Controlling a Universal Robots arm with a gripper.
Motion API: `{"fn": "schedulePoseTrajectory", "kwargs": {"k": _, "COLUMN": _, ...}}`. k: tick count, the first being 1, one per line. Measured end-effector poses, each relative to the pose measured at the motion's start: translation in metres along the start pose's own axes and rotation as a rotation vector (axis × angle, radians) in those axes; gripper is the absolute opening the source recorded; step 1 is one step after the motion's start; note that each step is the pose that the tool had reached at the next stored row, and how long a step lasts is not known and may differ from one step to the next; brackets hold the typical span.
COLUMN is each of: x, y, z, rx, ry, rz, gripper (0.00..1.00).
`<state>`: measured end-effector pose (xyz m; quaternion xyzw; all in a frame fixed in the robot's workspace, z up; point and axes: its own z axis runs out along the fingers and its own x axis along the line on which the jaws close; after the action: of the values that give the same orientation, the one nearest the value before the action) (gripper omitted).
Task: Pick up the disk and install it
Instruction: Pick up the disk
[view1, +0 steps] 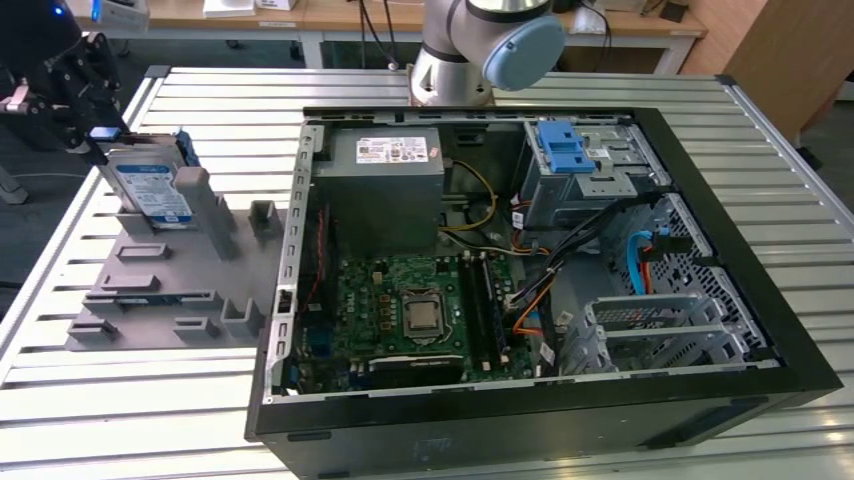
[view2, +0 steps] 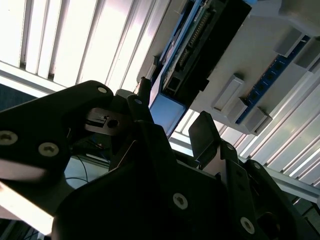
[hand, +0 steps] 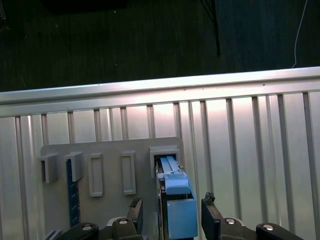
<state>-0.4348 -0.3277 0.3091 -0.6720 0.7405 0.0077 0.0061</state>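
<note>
Disk (view1: 144, 190), one, upright in rack (view1: 174, 290), between two spread tool (hand: 172, 200) fingers (hand: 210, 212)

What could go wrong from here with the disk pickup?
The gripper straddles the upright disk with jaws open and uneven gaps, so closing could nudge it sideways in the grey holder. A tilted pull might jam it in its slot. Loose cables beside the drive cage could snag it at installation.

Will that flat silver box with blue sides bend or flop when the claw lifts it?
Probably not: the flat silver-grey metal disk with blue plastic rails looks rigid. Standing on edge in the grey plastic slotted holder, it might tip if pushed sideways. Its smooth faces may be slippery.
</note>
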Motion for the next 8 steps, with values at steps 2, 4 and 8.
{"fn": "schedulePoseTrajectory", "kwargs": {"k": 2, "x": 0.0000, "y": 0.0000, "z": 0.0003, "rx": 0.0001, "ry": -0.0001, "rz": 0.000, "gripper": 0.58}}
{"fn": "schedulePoseTrajectory", "kwargs": {"k": 4, "x": 0.0000, "y": 0.0000, "z": 0.0006, "rx": -0.0001, "ry": 0.0000, "rz": -0.004, "gripper": 0.58}}
{"fn": "schedulePoseTrajectory", "kwargs": {"k": 8, "x": 0.0000, "y": 0.0000, "z": 0.0018, "rx": -0.0002, "ry": 0.0000, "rz": -0.010, "gripper": 0.58}}
